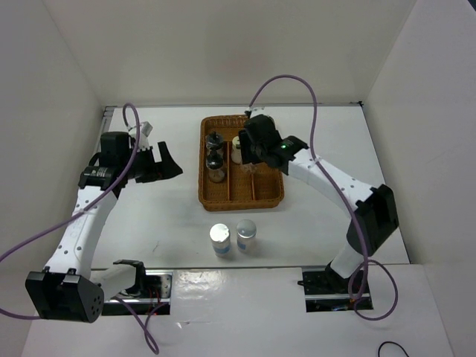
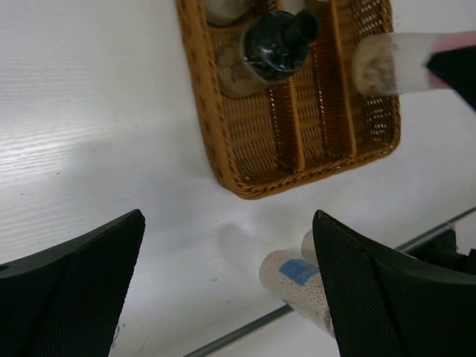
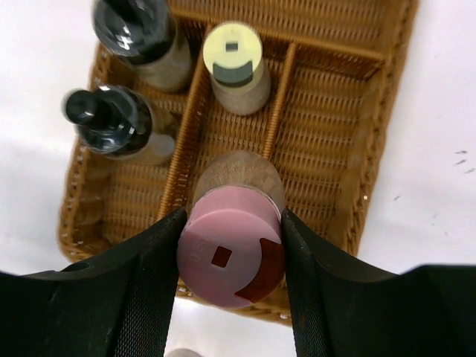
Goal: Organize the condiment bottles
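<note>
The right gripper [image 3: 230, 256] is clamping the pink-capped bottle [image 3: 236, 172] by its cap, one finger pressing on each side. The bottle is hanging upright directly below the fingers, over the middle lane of the wicker tray [image 3: 378, 149] (whether its base is touching the weave cannot be told). The yellow-capped bottle [image 3: 234, 61] is standing further along that same lane. The two black-capped bottles [image 3: 113, 123] are sitting in the lane beside it. The left gripper [image 1: 167, 161] is hovering over the table [image 1: 163, 216] left of the tray, its jaws standing wide apart with nothing between them. The two silver-capped bottles [image 1: 220, 238] are standing side by side on the table, near the tray's near end.
</note>
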`<state>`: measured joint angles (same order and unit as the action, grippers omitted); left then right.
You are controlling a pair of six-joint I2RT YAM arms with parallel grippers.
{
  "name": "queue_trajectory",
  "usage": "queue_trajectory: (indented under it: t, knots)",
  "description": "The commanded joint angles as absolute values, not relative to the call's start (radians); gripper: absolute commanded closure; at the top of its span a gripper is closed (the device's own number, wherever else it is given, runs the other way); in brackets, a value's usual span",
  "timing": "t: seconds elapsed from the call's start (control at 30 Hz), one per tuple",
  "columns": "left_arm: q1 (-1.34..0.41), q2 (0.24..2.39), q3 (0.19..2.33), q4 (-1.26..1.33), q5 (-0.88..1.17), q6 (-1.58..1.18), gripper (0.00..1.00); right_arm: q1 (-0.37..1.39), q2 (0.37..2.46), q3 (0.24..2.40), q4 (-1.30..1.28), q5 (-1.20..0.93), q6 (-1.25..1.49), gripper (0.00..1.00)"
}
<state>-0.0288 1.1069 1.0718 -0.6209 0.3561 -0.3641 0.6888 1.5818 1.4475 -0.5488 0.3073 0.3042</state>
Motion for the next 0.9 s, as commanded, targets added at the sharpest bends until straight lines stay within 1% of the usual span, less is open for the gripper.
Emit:
queue_trajectory:
  t: [0.0, 0.2, 0.47, 0.6, 0.87]
  knots:
    - [-0.054, 1.083, 1.058, -0.586, 0.488, -0.327, 0.01, 0.687, 1.669, 1.476, -0.471, 0.27, 0.256, 0.52]
    - [-0.063, 1.014, 1.058, -0.606, 0.449, -0.308, 0.01, 0.687, 1.772, 1.496, -0.414, 0.224, 0.235, 0.52]
    - [-0.083, 1.003, 1.058, -0.606, 0.511, -0.298, 0.01, 0.687, 1.881, 1.574, -0.403, 0.233, 0.198, 0.52]
    - [-0.115, 1.003, 1.081, -0.632, 0.497, -0.262, 0.01, 0.687, 1.914, 1.562, -0.382, 0.255, 0.198, 0.52]
    - [-0.218, 1.003, 1.091, -0.632, 0.565, -0.224, 0.01, 0.687, 1.971, 1.591, -0.373, 0.267, 0.207, 0.52]
